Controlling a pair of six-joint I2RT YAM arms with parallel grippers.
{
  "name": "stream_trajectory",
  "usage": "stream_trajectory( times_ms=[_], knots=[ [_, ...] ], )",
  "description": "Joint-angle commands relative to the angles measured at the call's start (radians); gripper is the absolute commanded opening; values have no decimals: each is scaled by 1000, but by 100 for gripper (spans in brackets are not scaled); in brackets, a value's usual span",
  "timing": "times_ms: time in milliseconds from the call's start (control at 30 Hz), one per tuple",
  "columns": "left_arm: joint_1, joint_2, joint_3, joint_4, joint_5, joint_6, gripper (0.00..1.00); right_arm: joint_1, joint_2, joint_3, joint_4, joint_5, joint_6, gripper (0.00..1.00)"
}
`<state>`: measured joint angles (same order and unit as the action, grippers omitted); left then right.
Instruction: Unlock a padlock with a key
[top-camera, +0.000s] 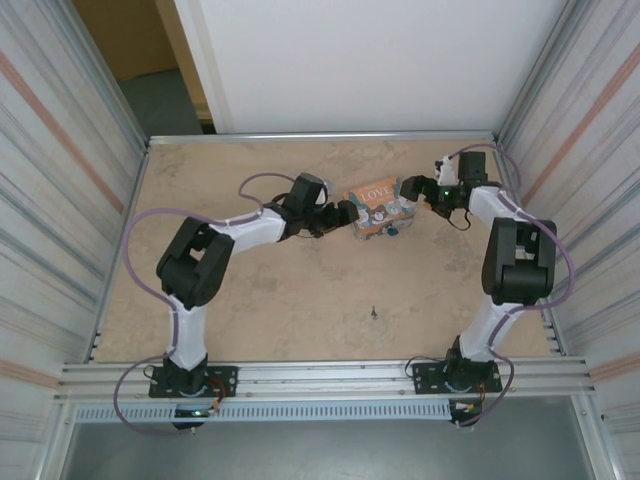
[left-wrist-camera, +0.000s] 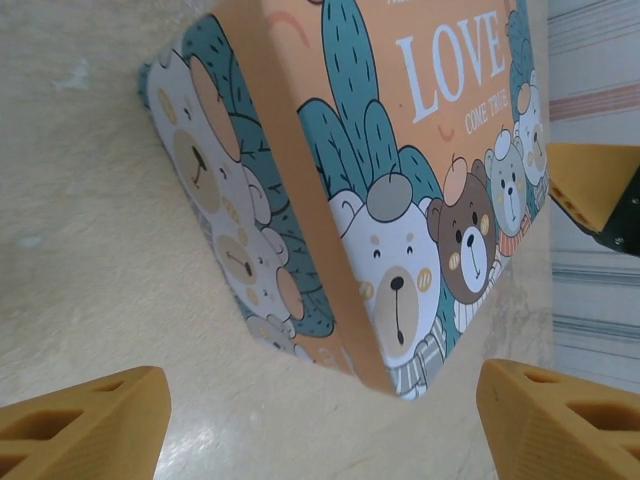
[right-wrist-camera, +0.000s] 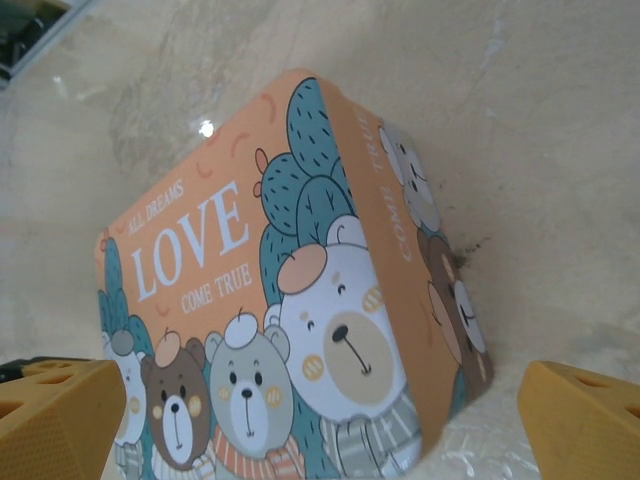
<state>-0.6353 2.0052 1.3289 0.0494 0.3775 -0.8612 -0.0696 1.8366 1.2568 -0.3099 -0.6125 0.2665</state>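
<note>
Key (top-camera: 375, 312) lay toward near edge of desk (top-camera: 260, 300), heading too small to read. Left end effector (top-camera: 348, 212) and right end effector (top-camera: 408, 189) gaped wide, flanking tin (top-camera: 378, 200), holding nothing.

Soft, even light falls from overhead, and the pale bench (top-camera: 300, 290) looks a little washed out from above, with only faint shadows under the arms. Close up, a small bright glint sits on the bench by the tin (right-wrist-camera: 300, 330). The tin's print is crisp, and a thin shadow hugs its base.
</note>
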Motion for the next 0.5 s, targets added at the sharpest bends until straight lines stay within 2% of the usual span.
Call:
stream_trajectory(
  times_ms=[0, 267, 467],
  knots=[
    [-6, 38, 70, 45, 61, -55, 79, 17, 51, 66, -67, -44, -59, 99],
    [-8, 128, 158, 39, 102, -64, 78, 37, 119, 154, -139, -73, -138, 97],
    [-7, 159, 199, 28, 115, -65, 78, 51, 109, 145, -172, -97, -159, 95]
  ],
)
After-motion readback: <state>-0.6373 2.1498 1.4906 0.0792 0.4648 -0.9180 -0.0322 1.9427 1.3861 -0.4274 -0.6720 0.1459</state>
